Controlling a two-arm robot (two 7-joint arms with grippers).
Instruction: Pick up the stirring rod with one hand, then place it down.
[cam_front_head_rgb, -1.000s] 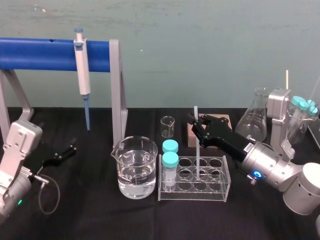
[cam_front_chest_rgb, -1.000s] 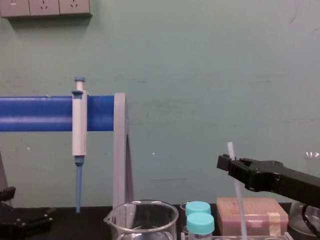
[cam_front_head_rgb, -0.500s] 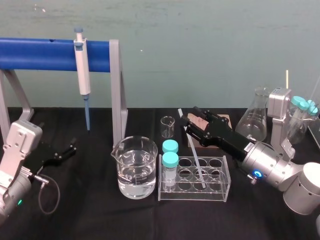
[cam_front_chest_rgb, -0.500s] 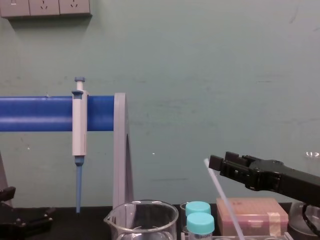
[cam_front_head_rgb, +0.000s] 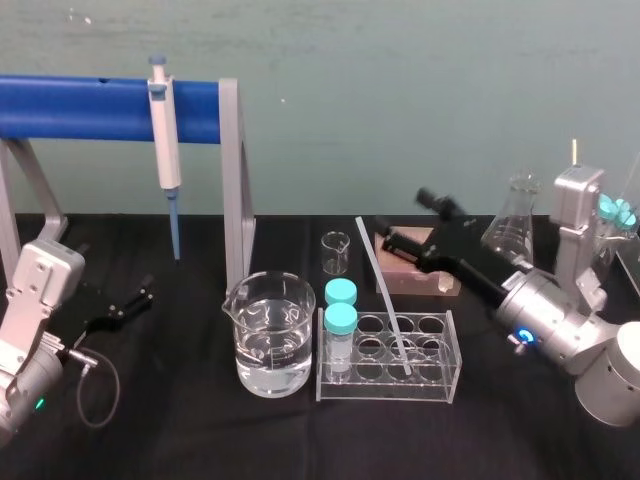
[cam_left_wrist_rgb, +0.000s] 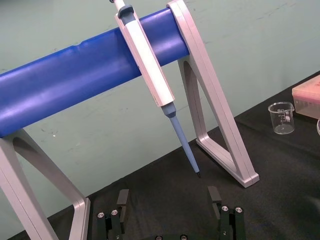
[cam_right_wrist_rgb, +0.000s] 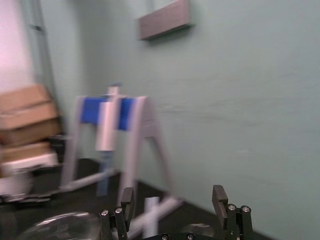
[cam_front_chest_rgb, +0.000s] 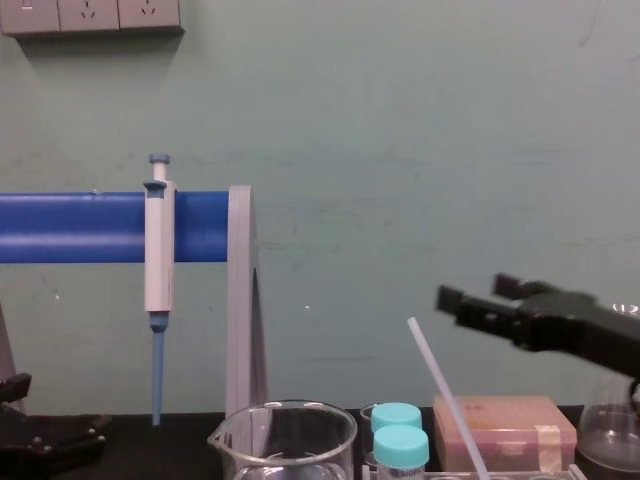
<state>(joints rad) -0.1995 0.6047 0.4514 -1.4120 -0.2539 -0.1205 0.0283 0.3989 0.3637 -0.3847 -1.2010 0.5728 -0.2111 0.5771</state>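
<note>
My R claw (cam_front_head_rgb: 410, 213) hangs w/ jaws spread wide, gripping nothing. R wrist view has both fingers (cam_right_wrist_rgb: 220, 197) well apart.

The stirring rod (cam_front_head_rgb: 385, 300) isn't in my grip. It sits below & to the L of the claw, a bit nearer my body, w/ its foot in a cell of the clear rack (cam_front_head_rgb: 455, 352), leaning there on its own.

Long axis is steep but tilted: foot end lies below the claw, top end slants off to the L, away from the claw. In the chest view the rod's top stops just below & L of the fingertips, apart, no contact.

R claw is by far the nearer one. L claw (cam_front_head_rgb: 125, 305) is parked far off on the other side of the rod, low by the table, fingers (cam_left_wrist_rgb: 215, 197) also apart.

My read: rod looks set down already, so what's left is prob. the pull-out. Since the lean runs L, backing up & to the R takes me straight away from the top end, clear path. A drift L or down would clip the top & could tip the rod toward the beaker (cam_front_head_rgb: 268, 335) beyond it. If a re-grab is wanted, come in from the R w/ jaws across the axis, high on the rod.
</note>
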